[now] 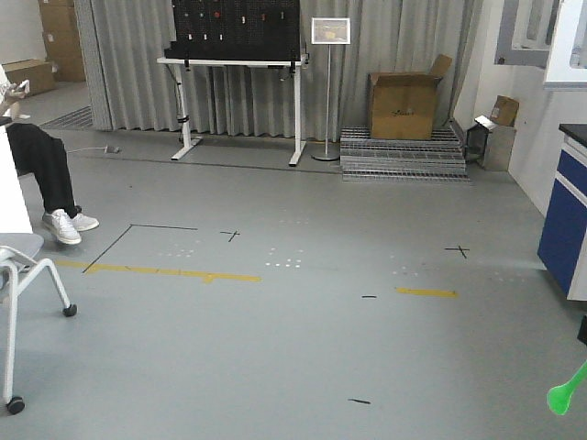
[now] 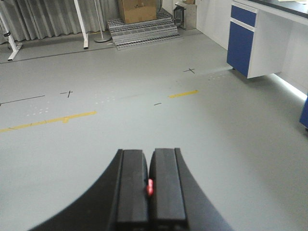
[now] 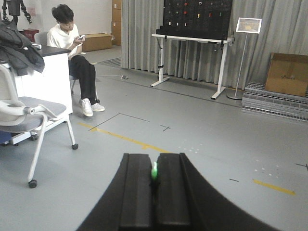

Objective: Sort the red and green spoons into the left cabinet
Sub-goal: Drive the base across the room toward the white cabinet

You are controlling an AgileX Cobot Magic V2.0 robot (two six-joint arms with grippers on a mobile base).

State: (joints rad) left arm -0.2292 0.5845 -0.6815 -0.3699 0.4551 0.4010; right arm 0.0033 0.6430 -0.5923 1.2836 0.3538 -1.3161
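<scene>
Out front, on the exterior camera, I see mostly bare grey floor (image 1: pixel 275 348) crossed by yellow and black tape marks. Low at the right edge the green spoon (image 1: pixel 567 390) pokes into frame, bowl downward. Its handle runs up toward a dark shape at the edge that I take to be my right arm. Against the curtain stand a desk (image 1: pixel 238 64) carrying a black pegboard (image 1: pixel 236 27), a sign stand (image 1: pixel 330 32) and a cardboard box (image 1: pixel 404 105). The print on sign and box is too small to read.

Over the left wrist, the left pincer (image 2: pixel 148 159) is closed tight, pads almost meeting. Only a sliver of the red spoon (image 2: pixel 149 187) shows in the seam. A blue cupboard (image 2: pixel 240 41) stands far right; that is not my target.

Over the right wrist, the right pincer (image 3: pixel 153 158) is likewise clamped, with a green glint of its spoon between the pads. A seated person (image 3: pixel 67 43) and an office chair (image 3: pixel 24 113) occupy that view's left.

One spoon per arm, gripped by the thin handle and held over open floor, reads to me as a carrying posture while the base travels. The left cabinet appears in none of the views, so I judge delivery is yet to come. No brand is legible anywhere.
</scene>
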